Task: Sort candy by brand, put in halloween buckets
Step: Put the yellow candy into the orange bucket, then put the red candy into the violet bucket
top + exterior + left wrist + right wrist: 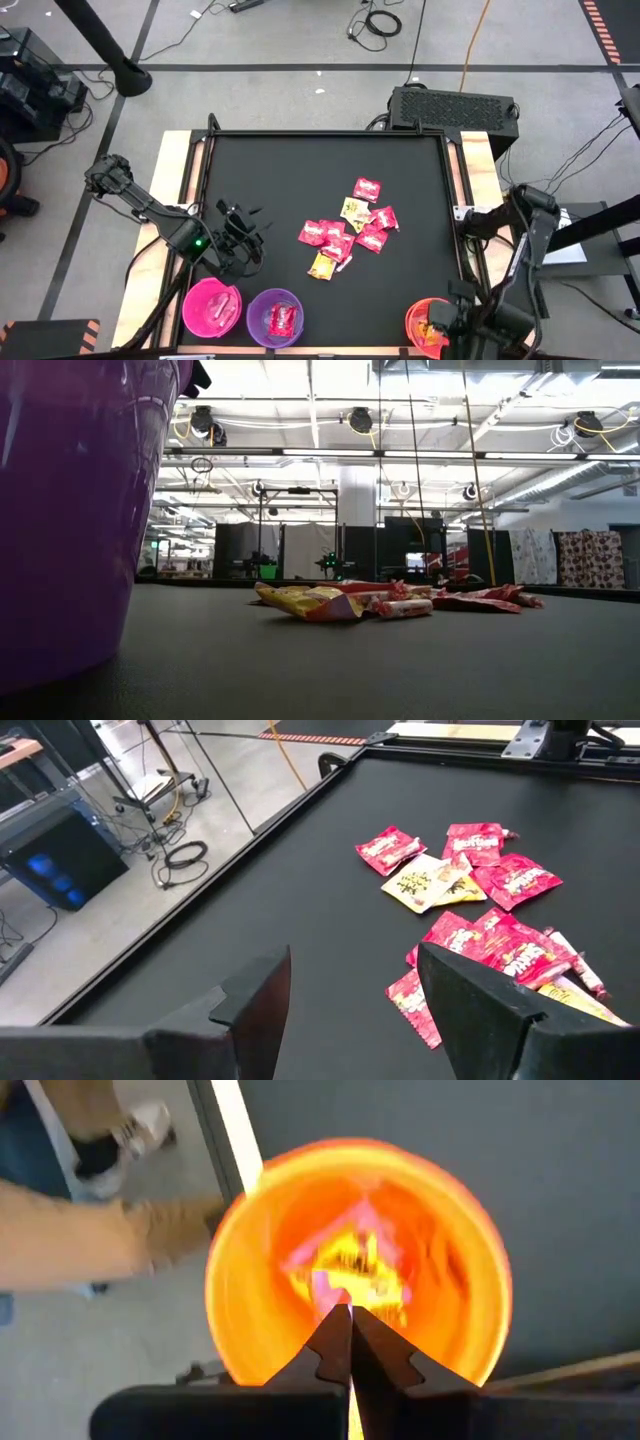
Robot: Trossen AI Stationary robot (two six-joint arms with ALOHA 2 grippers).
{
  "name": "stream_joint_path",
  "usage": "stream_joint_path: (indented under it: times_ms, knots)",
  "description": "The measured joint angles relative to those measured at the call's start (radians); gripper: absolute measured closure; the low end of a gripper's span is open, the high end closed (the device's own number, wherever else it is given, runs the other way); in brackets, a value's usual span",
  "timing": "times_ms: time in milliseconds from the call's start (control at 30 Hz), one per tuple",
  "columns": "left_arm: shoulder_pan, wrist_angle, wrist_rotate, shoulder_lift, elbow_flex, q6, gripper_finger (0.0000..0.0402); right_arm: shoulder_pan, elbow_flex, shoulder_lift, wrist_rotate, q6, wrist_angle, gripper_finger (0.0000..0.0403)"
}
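Here the open, empty left claw [238, 232] sits nearer the candy [345, 231] heaped mid-bench, off toward the right arm; the right claw [350, 1342] hangs shut above the orange bucket [240, 1230].

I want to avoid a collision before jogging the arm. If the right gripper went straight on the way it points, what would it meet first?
Probably the candy inside the orange bucket: the right gripper, jaws shut, points straight into its mouth.
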Motion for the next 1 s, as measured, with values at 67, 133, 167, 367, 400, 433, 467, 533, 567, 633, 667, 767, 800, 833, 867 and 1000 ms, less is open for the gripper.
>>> stream_joint_path:
  times_ms: [67,133,167,367,400,433,467,533,567,633,667,767,800,833,867,1000]
  knots:
    - [0.0,0.0,0.0,0.0,0.0,0.0,0.0175,0.0,0.0,0.016,-0.021,0.013,-0.004,0.0402]
    - [0.0,0.0,0.0,0.0,0.0,0.0,0.0175,-0.007,0.0,0.02,-0.034,0.025,-0.021,0.0394]
    - [0.0,0.0,0.0,0.0,0.0,0.0,0.0175,-0.011,0.0,0.019,-0.034,0.039,-0.03,0.0388]
    - [0.0,0.001,0.012,0.0,0.0,0.001,0.0175,-0.029,0.0,-0.016,-0.034,0.104,-0.062,0.0322]
    - [0.0,0.001,0.017,0.0,0.0,0.002,0.0175,-0.034,-0.001,-0.026,-0.032,0.079,-0.065,0.0308]
    - [0.0,0.001,0.019,0.0,0.0,0.002,0.0175,-0.041,-0.001,-0.038,-0.024,0.055,-0.063,0.0294]
    - [0.0,0.001,0.019,0.0,0.0,0.002,0.0175,-0.049,-0.001,-0.052,0.004,0.044,-0.062,0.0281]
    - [0.003,0.001,0.019,0.0,0.0,0.002,0.0175,-0.073,-0.001,-0.082,0.136,0.019,-0.07,0.026]
    - [0.006,0.004,0.019,0.0,0.0,0.01,0.0175,-0.089,-0.001,-0.092,0.231,-0.001,-0.07,0.0252]
    - [0.014,0.014,0.023,0.0,0.0,0.027,0.0175,-0.131,0.0,-0.097,0.418,-0.085,-0.052,0.0241]
    - [0.018,0.015,0.025,0.0,0.0,0.027,0.0175,-0.155,0.0,-0.094,0.48,-0.158,-0.037,0.0237]
    - [0.031,0.041,0.033,0.0,0.0,0.055,0.0175,-0.255,-0.011,-0.068,0.56,-0.404,0.029,0.0232]
    - [0.036,0.049,0.035,0.0,0.0,0.074,0.0175,-0.297,-0.021,-0.059,0.56,-0.479,0.062,0.0232]
    - [0.039,0.059,0.036,0.0,0.0,0.092,0.0175,-0.342,-0.036,-0.05,0.557,-0.557,0.115,0.0232]
    - [0.043,0.07,0.037,0.0,0.0,0.11,0.0175,-0.384,-0.056,-0.041,0.545,-0.645,0.187,0.0232]
    - [0.053,0.087,0.037,0.0,0.0,0.157,0.0175,-0.521,-0.174,-0.003,0.328,-0.98,0.489,0.0232]
